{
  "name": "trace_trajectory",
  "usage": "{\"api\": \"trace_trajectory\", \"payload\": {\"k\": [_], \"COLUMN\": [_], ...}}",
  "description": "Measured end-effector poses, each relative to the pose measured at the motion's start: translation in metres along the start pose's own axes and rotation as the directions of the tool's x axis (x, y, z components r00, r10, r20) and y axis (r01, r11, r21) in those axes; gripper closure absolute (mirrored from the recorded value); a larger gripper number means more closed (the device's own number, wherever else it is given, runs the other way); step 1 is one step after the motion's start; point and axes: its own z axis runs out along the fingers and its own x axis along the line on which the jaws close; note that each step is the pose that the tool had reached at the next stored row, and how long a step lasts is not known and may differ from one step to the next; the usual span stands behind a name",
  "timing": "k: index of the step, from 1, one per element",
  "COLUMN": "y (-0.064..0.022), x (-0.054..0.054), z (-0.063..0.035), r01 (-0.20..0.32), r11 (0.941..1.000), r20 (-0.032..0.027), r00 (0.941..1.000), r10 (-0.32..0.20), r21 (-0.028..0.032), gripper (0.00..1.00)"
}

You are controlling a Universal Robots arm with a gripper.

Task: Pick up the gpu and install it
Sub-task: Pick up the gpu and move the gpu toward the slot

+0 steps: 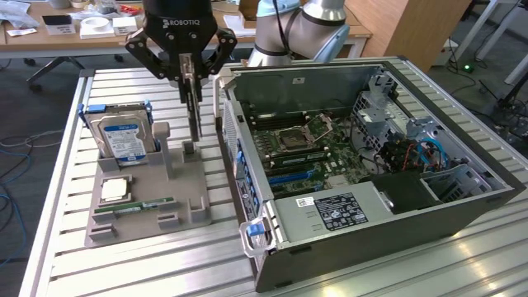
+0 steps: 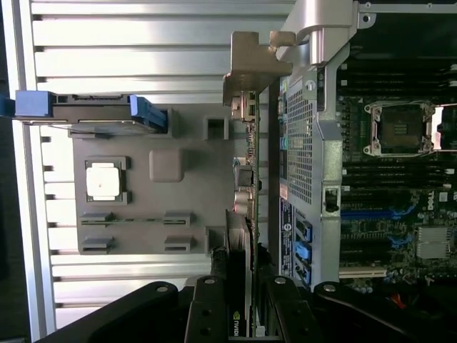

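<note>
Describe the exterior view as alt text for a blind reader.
A robot pincer holds the gpu upright over a grey parts tray carrying a hard drive. To the exterior view's right lies an open computer case, motherboard exposed.

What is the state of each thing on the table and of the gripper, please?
gripper: shut on the gpu.
gpu: upright on edge, held over the grey tray.
hard drive: standing upright in its tray slot.
processor: lying flat in its recess.
memory stick: lying along its holders.
computer case: on its side, open, side panel off.
</note>
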Motion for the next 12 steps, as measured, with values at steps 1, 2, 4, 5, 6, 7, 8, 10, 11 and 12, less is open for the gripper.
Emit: {"api": "trace_trajectory", "payload": {"k": [1,2,4,5,6,7,8,10,11,12], "y": [0.0001,0.0002,0.0004,0.0005,0.0006,0.0008,0.001,0.0013,0.0014,0.0016], "x": [-0.002,-0.004,-0.009,-0.011,-0.014,-0.016,-0.019,-0.024,-0.026,-0.029], "z": [0.0,0.0001,0.0003,0.0003,0.0004,0.0004,0.0005,0.0007,0.0007,0.0008], "r01": [0.0,0.0,0.0,0.0,0.0,0.0,0.0,0.0,0.0,0.0], "r11": [1.0,1.0,1.0,1.0,1.0,1.0,1.0,1.0,1.0,1.0], "r20": [-0.0001,-0.0001,0.0,-0.0001,-0.0001,-0.0001,-0.0001,0.0,-0.0001,0.0], "r00": [1.0,1.0,1.0,1.0,1.0,1.0,1.0,1.0,1.0,1.0], "r10": [0.0,0.0,0.0,0.0,0.0,0.0,0.0,0.0,0.0,0.0], "r21": [0.0,0.0001,0.0,0.0001,0.0001,0.0001,0.0001,0.0,0.0001,0.0], "gripper": [0.74,0.74,0.74,0.74,0.74,0.74,0.74,0.74,0.74,0.74]}}
